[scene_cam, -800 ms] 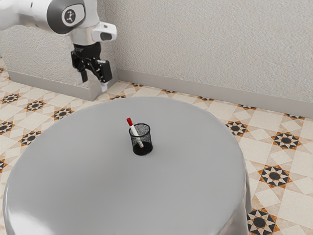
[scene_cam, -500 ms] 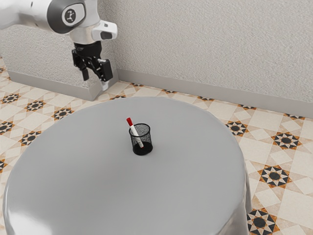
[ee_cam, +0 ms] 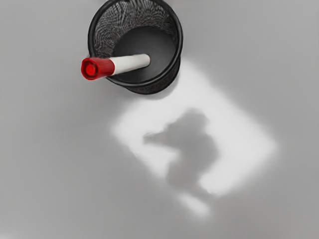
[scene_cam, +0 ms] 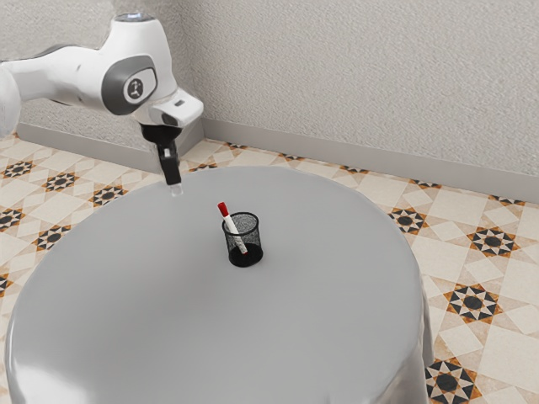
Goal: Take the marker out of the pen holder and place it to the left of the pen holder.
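My gripper [scene_cam: 175, 188] hangs at the table's far left part in the exterior view, seen side-on, a short way from the pen holder and higher than it. The black mesh pen holder [scene_cam: 244, 250] stands upright on the grey table. In it leans the white marker [scene_cam: 232, 225], its red cap sticking out over the rim towards the exterior view's left. From above, in the wrist view, the pen holder [ee_cam: 153, 90] shows its open top, with the marker [ee_cam: 127, 64] tilted across the rim, cap up.
The round table [scene_cam: 202, 337] has a smooth grey cover. Behind it run a pale textured wall [scene_cam: 362, 84] and its skirting, with patterned floor tiles [scene_cam: 472, 303] around. In the wrist view, a bright patch with a dark shadow [ee_cam: 192, 144] lies on the tabletop beside the pen holder.
My hand has come lower and closer to the table and has turned, so that it now appears side-on. The marker and pen holder have stayed where they were.
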`<action>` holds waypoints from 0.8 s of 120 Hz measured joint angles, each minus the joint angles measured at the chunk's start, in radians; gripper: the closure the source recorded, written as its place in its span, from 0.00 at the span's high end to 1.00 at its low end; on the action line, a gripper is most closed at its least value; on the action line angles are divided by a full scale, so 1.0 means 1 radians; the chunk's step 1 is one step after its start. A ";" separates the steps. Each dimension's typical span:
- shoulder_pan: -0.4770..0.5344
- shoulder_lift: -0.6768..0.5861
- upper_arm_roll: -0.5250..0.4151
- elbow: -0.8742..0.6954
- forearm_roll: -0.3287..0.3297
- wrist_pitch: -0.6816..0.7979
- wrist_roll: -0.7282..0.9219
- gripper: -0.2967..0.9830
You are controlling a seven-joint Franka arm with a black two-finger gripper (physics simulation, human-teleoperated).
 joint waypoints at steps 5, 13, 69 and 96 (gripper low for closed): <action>0.003 0.021 0.001 0.002 -0.001 0.018 0.042 0.77; 0.021 0.076 -0.003 0.021 -0.010 0.041 0.113 0.77; 0.034 0.287 -0.026 0.158 -0.065 0.097 0.460 0.75; 0.052 0.325 -0.046 0.180 -0.123 0.101 0.561 0.73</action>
